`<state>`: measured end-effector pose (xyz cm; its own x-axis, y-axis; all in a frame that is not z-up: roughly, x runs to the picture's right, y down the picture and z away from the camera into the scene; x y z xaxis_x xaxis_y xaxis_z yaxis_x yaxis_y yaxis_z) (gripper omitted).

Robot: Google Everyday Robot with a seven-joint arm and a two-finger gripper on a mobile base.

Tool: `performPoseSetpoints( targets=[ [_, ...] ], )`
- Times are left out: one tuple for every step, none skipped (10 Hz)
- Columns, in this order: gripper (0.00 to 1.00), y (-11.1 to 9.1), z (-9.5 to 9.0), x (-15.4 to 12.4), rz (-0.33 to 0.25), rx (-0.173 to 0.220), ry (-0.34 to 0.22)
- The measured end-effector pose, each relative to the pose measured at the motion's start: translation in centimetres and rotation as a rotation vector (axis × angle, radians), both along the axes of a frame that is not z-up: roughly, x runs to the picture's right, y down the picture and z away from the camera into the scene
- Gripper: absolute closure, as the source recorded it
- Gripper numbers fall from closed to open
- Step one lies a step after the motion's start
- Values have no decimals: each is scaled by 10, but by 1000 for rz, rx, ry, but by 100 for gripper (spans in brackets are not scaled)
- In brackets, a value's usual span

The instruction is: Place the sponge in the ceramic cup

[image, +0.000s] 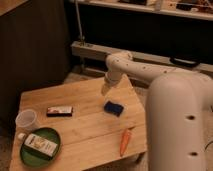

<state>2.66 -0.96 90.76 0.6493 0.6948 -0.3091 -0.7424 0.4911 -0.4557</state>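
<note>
The sponge [113,107], a small dark-blue pad, lies flat on the wooden table [85,132], right of its middle. The ceramic cup [27,120], pale and round, stands near the table's left edge. My gripper [105,90] hangs from the white arm over the table's far side, just above and slightly left of the sponge, apart from it. Nothing shows in its grasp.
A dark packet with a white label [60,111] lies between cup and sponge. A green plate [40,148] holding a small carton sits at the front left. An orange carrot [125,141] lies near the front right edge. My white arm [175,115] fills the right side.
</note>
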Motion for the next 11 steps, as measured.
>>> performPoseSetpoints(
  targets=[
    [35, -3, 17, 4, -12, -7, 2],
    [35, -7, 30, 10, -27, -13, 8],
    [35, -10, 36, 13, -43, -15, 10],
    [35, -14, 34, 12, -50, -10, 5],
    [35, -13, 29, 12, -61, -9, 2],
    [35, -13, 17, 10, -76, -2, -4],
    [35, -8, -1, 2, -87, 2, -10],
    [35, -2, -13, -5, -99, -4, -13],
    [35, 6, -22, -11, -112, -16, -15],
    [35, 14, -25, -14, -121, -32, -14],
    [35, 25, -26, -16, -129, -54, -10]
  ],
)
